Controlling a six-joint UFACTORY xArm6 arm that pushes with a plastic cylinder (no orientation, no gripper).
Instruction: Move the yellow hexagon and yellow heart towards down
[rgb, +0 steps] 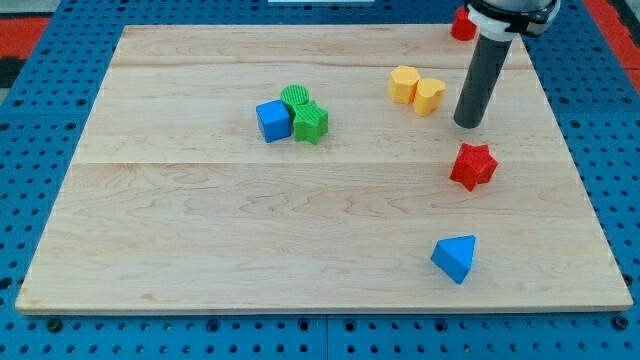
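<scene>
Near my tip (467, 123): red star (473, 166) below, red block (461, 23) above; yellow hexagon (404, 84) and touching yellow heart (429, 96) just left. No hand fitted, only rod.

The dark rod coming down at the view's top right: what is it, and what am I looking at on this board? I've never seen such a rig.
That rod is the end of a robot arm. It has no jaws and holds nothing; its lower end, my tip, slides on the wooden board and pushes blocks. There is one camera view, looking down at the board. My tip stands just right of the yellow hexagon and yellow heart, which touch each other. Below it lies a red star, lower still a blue triangle. Near the middle, a blue cube, a green cylinder and a green star cluster together. Another red block sits at the top edge.
</scene>
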